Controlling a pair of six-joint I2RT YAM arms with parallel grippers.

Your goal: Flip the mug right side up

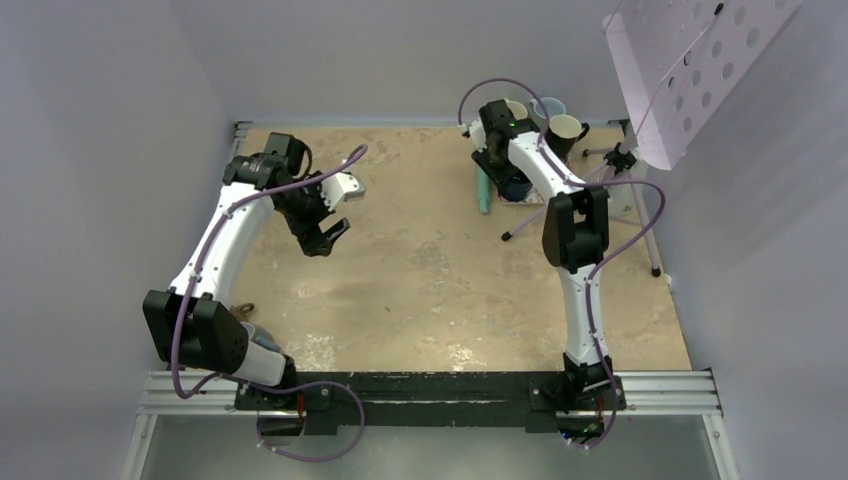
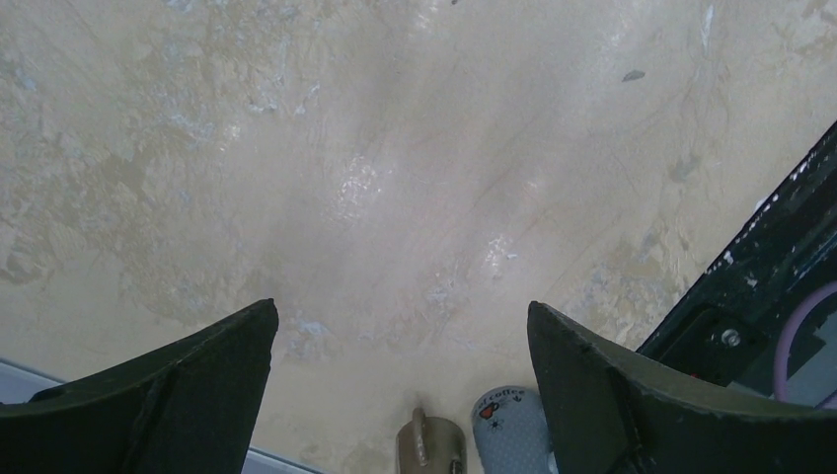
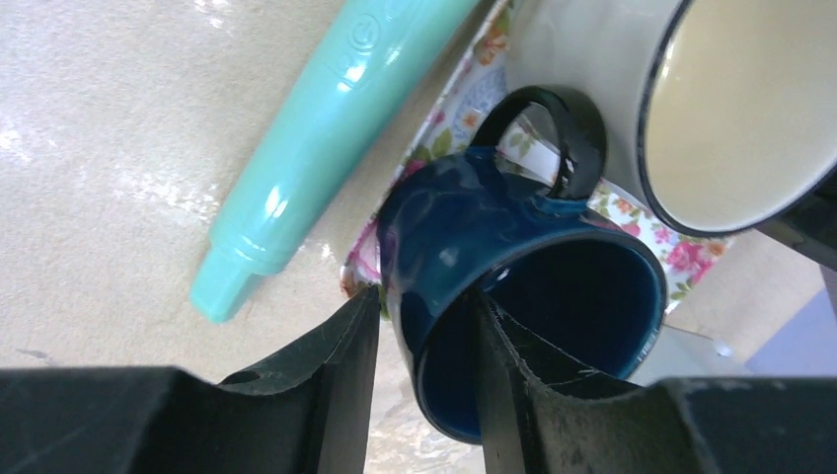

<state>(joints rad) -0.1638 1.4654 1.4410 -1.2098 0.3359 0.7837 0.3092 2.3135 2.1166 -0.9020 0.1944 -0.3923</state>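
The dark blue mug (image 3: 464, 237) with a black handle is over a floral mat (image 3: 464, 109) at the back right, its opening facing my right wrist camera. My right gripper (image 3: 426, 296) is opening around the mug's wall, one finger inside the rim and one outside. In the top view the right gripper (image 1: 505, 170) covers most of the mug (image 1: 515, 187). My left gripper (image 1: 328, 237) is open and empty above bare table at the left; its fingers are wide apart in the left wrist view (image 2: 402, 306).
A teal tube (image 3: 326, 138) lies left of the mat. A cream mug with a black rim (image 3: 740, 99) stands beside the blue one. A tripod (image 1: 620, 160) and a perforated panel (image 1: 690, 70) are at the far right. A brown mug (image 2: 431, 446) and a grey printed mug (image 2: 508, 425) sit by the left arm's base.
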